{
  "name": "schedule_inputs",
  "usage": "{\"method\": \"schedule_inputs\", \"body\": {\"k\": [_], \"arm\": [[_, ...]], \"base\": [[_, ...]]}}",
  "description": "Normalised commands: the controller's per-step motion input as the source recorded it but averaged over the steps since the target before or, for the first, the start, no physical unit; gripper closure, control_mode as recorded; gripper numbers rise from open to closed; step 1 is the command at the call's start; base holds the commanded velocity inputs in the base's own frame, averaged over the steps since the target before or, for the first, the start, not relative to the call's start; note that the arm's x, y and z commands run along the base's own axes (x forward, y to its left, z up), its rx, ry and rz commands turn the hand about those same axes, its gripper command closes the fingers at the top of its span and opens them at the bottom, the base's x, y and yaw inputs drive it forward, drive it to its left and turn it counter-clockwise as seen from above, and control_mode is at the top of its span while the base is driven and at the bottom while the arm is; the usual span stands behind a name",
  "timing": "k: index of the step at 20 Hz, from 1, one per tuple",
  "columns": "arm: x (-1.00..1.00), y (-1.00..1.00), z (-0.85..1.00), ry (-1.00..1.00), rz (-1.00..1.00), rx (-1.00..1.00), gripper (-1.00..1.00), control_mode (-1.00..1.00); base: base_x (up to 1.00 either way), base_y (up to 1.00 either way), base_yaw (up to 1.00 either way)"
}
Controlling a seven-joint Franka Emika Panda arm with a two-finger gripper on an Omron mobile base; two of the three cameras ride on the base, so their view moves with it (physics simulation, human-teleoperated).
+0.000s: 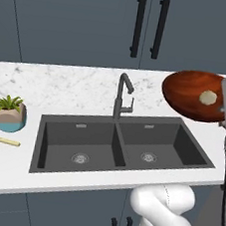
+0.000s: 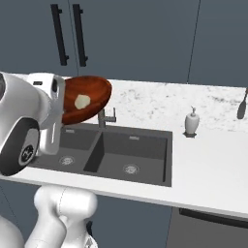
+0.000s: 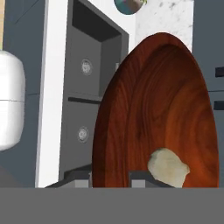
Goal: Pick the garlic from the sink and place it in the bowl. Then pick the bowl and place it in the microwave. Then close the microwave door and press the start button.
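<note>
- Already done: the garlic (image 1: 207, 97) lies inside the bowl (image 1: 190, 92), against its inner wall; both basins of the sink (image 1: 121, 146) hold nothing but their drains.
- Bowl status: lifted off the counter (image 1: 63, 86) and tilted steeply, hanging in the air above the far right corner of the sink, just right of the faucet (image 1: 122, 97).
- Gripper (image 3: 111, 177): in the hand view the two fingers (image 3: 78, 178) straddle the bowl's near rim, one on each side, clenched on it. Contact at the pads sits at the frame edge, so I judge this a firm pinch and not merely a loose one.
- In the right base view the garlic (image 2: 82, 101) stays put on the sloping wood despite the tilt; a roll-out looks possible if the tilt grows.
- Remaining: carry the bowl to the microwave, set it inside, shut the door, press start.
- Elsewhere: potted plant (image 1: 9, 112) and a yellow stick (image 1: 8, 142) left of the sink; soap dispenser (image 2: 192, 121) to its right.
</note>
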Motion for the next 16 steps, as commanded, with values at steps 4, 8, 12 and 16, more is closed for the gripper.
{"method": "schedule_inputs", "body": {"k": [4, 8, 12, 16], "arm": [[-0.30, 0.26, 0.04, 0.00, 0.00, 0.00, 1.00, -1.00], [-0.11, 0.02, 0.00, 0.00, 0.00, 0.00, 1.00, 1.00], [0.00, 0.00, 0.00, 0.00, 0.00, 0.00, 1.00, 1.00], [0.00, 0.00, 0.00, 0.00, 0.00, 0.00, 1.00, 1.00]], "base": [[0.00, 0.00, 0.00], [-0.09, 0.00, 0.00], [0.02, -0.06, 0.00], [0.17, -0.19, -0.29]]}}
